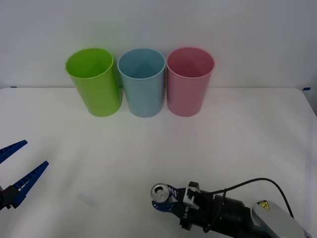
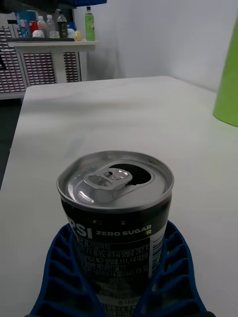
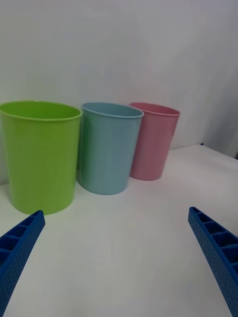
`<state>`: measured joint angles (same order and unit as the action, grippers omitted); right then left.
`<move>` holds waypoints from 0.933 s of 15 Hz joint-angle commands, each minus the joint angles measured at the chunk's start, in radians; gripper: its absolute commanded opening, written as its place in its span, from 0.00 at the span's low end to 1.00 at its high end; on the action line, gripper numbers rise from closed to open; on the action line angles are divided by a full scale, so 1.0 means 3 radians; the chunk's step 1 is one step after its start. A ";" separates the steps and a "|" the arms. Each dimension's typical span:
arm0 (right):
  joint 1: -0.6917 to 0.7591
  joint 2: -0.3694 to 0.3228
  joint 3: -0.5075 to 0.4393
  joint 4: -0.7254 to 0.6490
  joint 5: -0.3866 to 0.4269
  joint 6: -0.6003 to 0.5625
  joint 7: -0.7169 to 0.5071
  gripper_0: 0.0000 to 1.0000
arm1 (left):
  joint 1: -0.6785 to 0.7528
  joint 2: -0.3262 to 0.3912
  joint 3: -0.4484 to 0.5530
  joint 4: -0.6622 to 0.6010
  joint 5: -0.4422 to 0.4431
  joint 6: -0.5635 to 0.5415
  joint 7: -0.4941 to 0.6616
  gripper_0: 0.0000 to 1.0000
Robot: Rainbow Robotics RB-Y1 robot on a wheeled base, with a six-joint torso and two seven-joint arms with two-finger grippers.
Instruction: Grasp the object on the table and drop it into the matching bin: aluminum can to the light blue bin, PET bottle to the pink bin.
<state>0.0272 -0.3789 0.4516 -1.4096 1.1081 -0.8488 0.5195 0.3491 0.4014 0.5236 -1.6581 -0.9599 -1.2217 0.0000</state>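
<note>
The aluminum can (image 2: 116,218) stands upright near the front edge of the smooth white table (image 1: 237,144), clamped between the ribbed blue fingers (image 2: 64,267) of the right gripper (image 1: 161,199). Its silver top is opened, pull-tab flat; the dark side reads "ZERO SUGAR". The left gripper (image 1: 14,171) hangs spread wide at the table's left. The lime green bin (image 1: 94,82), light blue bin (image 1: 142,82) and pink bin (image 1: 189,81), all round plastic, stand in a row at the back; what shows of their insides holds nothing

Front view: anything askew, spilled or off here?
Nothing stands out. The aluminum can stands upright on the table, already opened, no spill, between the right hand's fingers. The lime green, light blue and pink bins stand upright in a row.
</note>
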 commanded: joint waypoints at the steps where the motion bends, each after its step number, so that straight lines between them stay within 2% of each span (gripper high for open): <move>1: 0.0017 -0.0031 -0.0048 -0.0103 -0.0089 -0.0024 -0.0039 0.00 | 0.0000 0.0000 0.0000 0.0000 0.0000 0.0000 0.0000 1.00; 4: 0.0098 -0.0138 -0.0130 -0.0348 -0.0196 -0.0019 -0.0121 0.00 | 0.0000 0.0000 0.0000 0.0000 0.0000 0.0000 0.0000 1.00; 8: 0.0303 -0.0307 -0.0289 -0.0865 -0.0227 -0.0003 -0.0638 0.00 | 0.0000 0.0000 0.0000 0.0000 0.0000 0.0000 0.0000 1.00; 14: 0.0410 -0.0291 -0.0600 -0.1473 -0.0237 0.0079 -0.1287 0.00 | 0.0000 0.0000 0.0000 0.0000 0.0000 0.0000 0.0000 1.00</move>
<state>0.1489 -0.4687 0.2830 -1.8308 1.0371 -0.8303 0.1559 0.3491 0.4014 0.5236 -1.6581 -0.9599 -1.2217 0.0000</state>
